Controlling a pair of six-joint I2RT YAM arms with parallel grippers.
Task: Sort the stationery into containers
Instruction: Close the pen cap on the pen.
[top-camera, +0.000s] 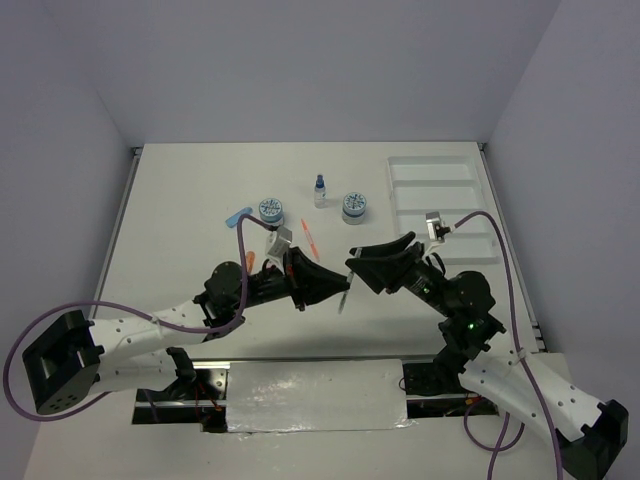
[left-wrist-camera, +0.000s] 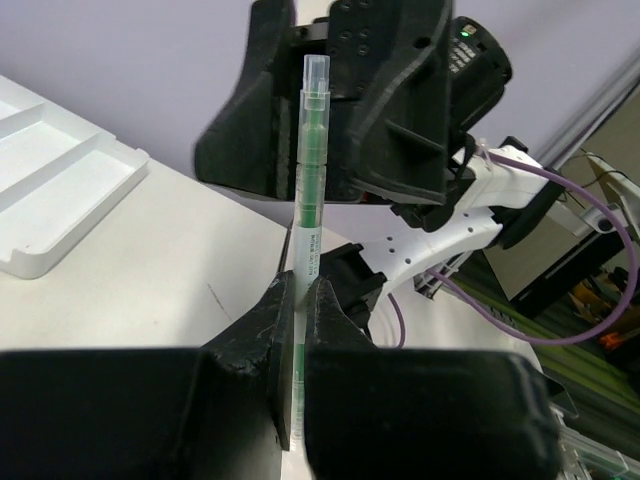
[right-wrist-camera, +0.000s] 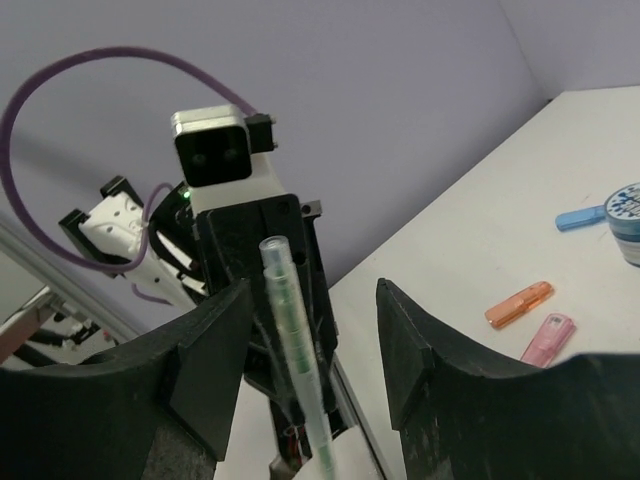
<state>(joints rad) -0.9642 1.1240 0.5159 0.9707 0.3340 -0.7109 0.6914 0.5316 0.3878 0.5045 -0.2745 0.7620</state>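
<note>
My left gripper (top-camera: 335, 285) is shut on a thin greenish pen (top-camera: 344, 297) and holds it above the table's middle. In the left wrist view the pen (left-wrist-camera: 310, 170) stands up from the closed jaws (left-wrist-camera: 300, 288). My right gripper (top-camera: 358, 268) is open, and its fingers stand on either side of the pen's free end (right-wrist-camera: 290, 330) without touching it (right-wrist-camera: 312, 290). The white divided tray (top-camera: 440, 205) lies at the far right. Two blue-grey jars (top-camera: 270, 209) (top-camera: 353, 206), a blue-capped bottle (top-camera: 320, 190) and an orange-red pen (top-camera: 310, 238) lie on the table.
A blue piece (top-camera: 236, 216) and an orange piece (top-camera: 249, 260) lie behind the left arm. The right wrist view shows the orange (right-wrist-camera: 519, 304), pink (right-wrist-camera: 547, 338) and blue (right-wrist-camera: 580, 217) pieces. The two grippers meet tip to tip.
</note>
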